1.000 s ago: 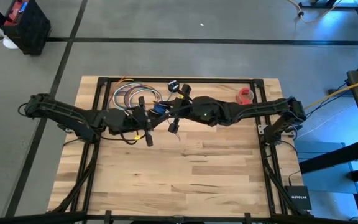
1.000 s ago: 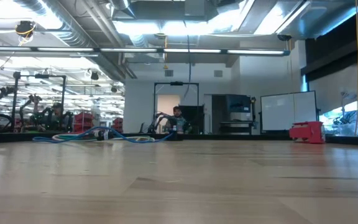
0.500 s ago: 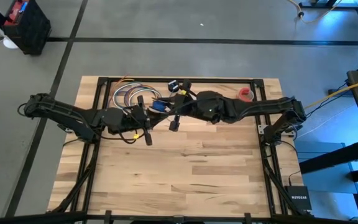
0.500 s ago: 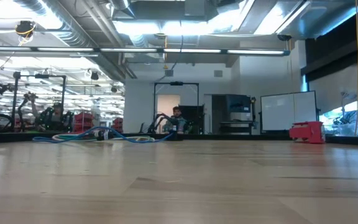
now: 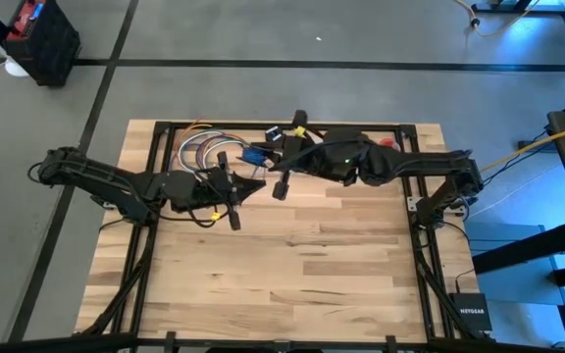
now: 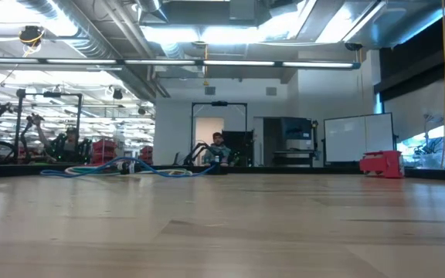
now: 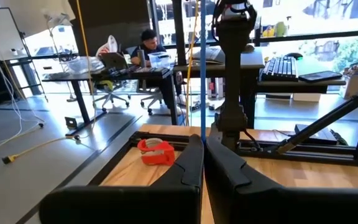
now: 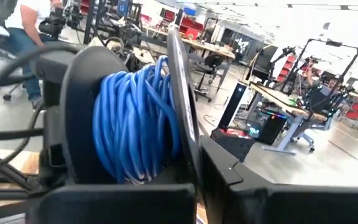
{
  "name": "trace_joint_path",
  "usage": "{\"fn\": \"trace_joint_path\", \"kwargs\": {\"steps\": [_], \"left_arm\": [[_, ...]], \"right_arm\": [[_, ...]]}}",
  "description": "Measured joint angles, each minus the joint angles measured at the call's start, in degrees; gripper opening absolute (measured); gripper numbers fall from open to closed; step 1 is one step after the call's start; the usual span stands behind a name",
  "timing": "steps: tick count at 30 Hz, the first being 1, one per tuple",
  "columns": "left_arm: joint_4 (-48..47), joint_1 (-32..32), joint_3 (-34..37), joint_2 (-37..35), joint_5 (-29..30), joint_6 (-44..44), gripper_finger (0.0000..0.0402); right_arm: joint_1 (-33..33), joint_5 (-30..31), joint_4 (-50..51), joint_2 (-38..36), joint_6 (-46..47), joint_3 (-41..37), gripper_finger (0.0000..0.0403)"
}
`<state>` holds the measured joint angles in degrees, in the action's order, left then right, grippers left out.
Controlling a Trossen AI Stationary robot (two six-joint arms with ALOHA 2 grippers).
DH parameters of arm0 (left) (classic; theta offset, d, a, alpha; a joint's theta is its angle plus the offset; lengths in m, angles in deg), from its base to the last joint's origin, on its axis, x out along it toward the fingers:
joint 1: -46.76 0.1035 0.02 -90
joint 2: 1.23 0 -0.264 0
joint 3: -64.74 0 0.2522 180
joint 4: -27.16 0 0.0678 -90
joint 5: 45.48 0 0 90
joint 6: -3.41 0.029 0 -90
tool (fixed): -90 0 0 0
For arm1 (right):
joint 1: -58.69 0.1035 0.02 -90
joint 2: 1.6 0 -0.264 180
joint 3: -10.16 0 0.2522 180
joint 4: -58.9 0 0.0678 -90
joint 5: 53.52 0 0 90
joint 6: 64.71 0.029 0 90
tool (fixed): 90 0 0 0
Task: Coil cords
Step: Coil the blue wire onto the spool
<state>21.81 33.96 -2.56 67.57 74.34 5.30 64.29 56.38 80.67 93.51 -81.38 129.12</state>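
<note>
Right claw (image 8: 191,168) is clamped on the disc (image 8: 180,106) wound with blue cord (image 8: 132,127); left claw (image 7: 202,163) pinched shut beside it, only its wrist view shows that.

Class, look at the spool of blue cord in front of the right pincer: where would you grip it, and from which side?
Grip the spool across its two flat dark discs, coming in from the rim side, so the pincer fingers squeeze along the axle. The wound loops between them are soft and rounded and would probably slip. The discs look stiff and parallel.
</note>
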Motion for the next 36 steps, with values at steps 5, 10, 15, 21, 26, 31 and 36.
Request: {"fn": "trace_joint_path", "kwargs": {"steps": [5, 10, 15, 21, 26, 31, 36], "left_arm": [[-0.1, 0.0, 0.0, 0.0, -0.1, 0.0, 0.0000], [-0.3, 0.0, 0.1, 0.0, -0.2, 0.1, 0.0000], [-0.7, 0.0, 0.2, -0.3, -0.2, 1.4, 0.0000], [-3.6, 0.2, 0.4, -4.1, 1.9, 3.3, 0.0000], [-7.6, 0.2, 0.5, -10.2, 3.0, 3.5, 0.0000], [-11.1, 0.2, 0.5, -15.3, 3.3, 2.8, 0.0000], [-13.4, 0.2, 0.4, -18.0, 3.3, 1.7, 0.0000]], "right_arm": [[0.9, 0.2, 3.6, 0.0, -0.6, 4.4, 0.0003], [2.1, 1.0, 8.3, 0.0, -0.7, 8.3, 0.0003], [3.4, 2.5, 13.5, -0.2, -0.7, 10.4, 0.0003], [5.8, 3.7, 21.4, -0.4, 0.2, 10.6, 0.0003], [7.6, 4.0, 27.2, -0.6, 1.9, 10.8, 0.0003], [7.5, 4.6, 31.6, -0.6, 3.6, 9.1, 0.0003], [7.5, 9.4, 33.7, -0.4, 3.5, 4.5, 0.0003]]}}
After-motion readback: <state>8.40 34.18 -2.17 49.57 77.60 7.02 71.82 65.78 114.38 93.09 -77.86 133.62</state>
